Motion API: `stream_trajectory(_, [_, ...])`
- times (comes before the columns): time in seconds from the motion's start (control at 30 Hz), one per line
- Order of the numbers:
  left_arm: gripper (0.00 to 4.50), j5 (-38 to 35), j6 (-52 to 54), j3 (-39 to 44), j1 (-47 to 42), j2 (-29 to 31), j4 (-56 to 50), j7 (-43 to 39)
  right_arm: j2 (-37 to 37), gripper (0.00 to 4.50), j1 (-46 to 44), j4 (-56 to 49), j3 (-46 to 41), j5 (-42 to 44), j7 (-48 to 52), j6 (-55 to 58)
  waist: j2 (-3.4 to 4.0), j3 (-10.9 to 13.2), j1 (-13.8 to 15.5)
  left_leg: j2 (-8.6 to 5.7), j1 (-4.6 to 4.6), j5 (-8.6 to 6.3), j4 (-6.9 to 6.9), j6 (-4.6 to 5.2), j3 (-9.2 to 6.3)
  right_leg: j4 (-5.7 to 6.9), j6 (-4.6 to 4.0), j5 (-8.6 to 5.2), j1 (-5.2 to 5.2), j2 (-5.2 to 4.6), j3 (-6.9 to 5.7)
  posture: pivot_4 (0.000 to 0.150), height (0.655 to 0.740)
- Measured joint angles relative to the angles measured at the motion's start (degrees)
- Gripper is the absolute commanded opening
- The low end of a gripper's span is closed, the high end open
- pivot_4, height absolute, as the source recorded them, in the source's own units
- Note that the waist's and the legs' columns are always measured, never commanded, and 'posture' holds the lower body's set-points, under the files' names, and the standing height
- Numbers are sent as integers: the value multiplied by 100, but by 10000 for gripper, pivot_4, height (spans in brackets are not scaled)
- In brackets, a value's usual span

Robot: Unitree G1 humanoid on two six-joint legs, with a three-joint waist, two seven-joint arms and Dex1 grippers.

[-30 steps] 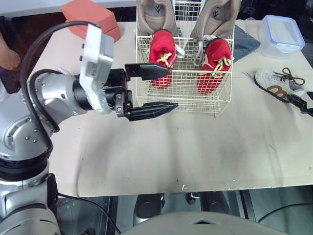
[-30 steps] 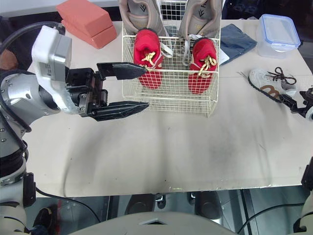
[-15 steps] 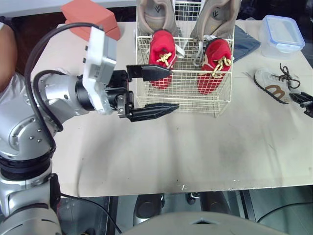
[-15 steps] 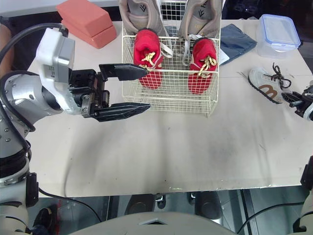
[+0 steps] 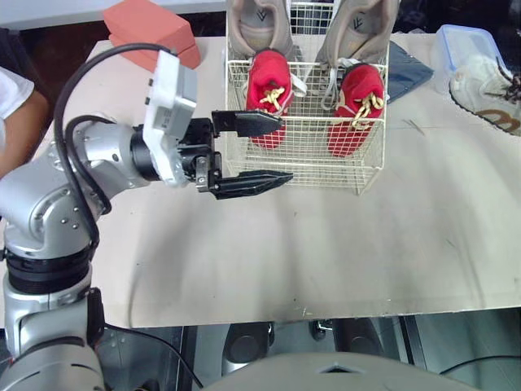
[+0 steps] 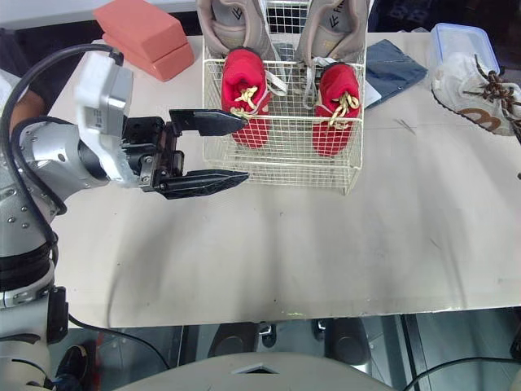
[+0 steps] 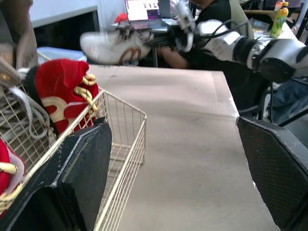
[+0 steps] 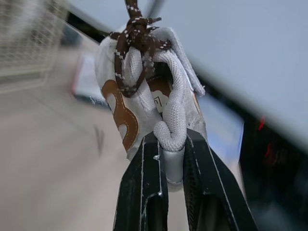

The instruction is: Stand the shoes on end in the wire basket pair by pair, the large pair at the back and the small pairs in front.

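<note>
Basket (image 5: 305, 155) at top centre: large beige pair (image 5: 259, 24) at back, red pair (image 5: 269, 85) in front, done. White shoe (image 5: 484, 81) at upper right, held up, clamped in right gripper (image 8: 172, 144), not yet in basket. Left gripper (image 5: 285, 149) wide apart at basket's left front.

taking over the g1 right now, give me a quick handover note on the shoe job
Left pincer: open and empty, hovering at the front left corner of the wire basket.
Right pincer: shut on a white shoe, held up in the air beside the clear lidded box on the far right.
Done: the large tan pair stands at the back of the basket, and the red pair stands on end in front of it.
Left: carry the white shoe over and stand it in the front of the basket.
</note>
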Motion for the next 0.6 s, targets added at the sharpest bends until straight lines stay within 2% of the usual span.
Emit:
stream_trajectory(0.13, [45000, 241, -138, -23, -166, 41, 293, -349, 213, 686, 323, -1430, 1, -20, -154, -879, 4, 2, 7, 0, 0, 0, 0, 0, -2, 0, 0, 0, 0, 0, 2, 1500, 6860])
stream_trajectory(0.33, [45000, 604, -327, -233, -325, 25, 670, -756, 37, 686, 578, -2609, 176, -58, -122, -1628, 1, 3, 37, -1, -10, 0, 1, 1, -7, -8, 0, 0, 1, -1, -11, 1500, 6860])
stream_trajectory(0.5, [45000, 725, -387, -341, -507, -55, 765, -990, -162, 686, 690, -3217, 1021, -118, 198, -1842, 0, 4, 13, -2, -5, 0, 2, 1, -9, -4, 0, 0, 0, 0, -6, 1500, 6860])
stream_trajectory(0.6, [45000, 782, -390, -502, -596, -177, 760, -1086, -289, 686, 301, -3386, 1592, -315, 322, -1955, 0, 4, 10, -2, -3, 0, 2, 1, -9, -2, -1, -1, 0, 2, -6, 1500, 6860])
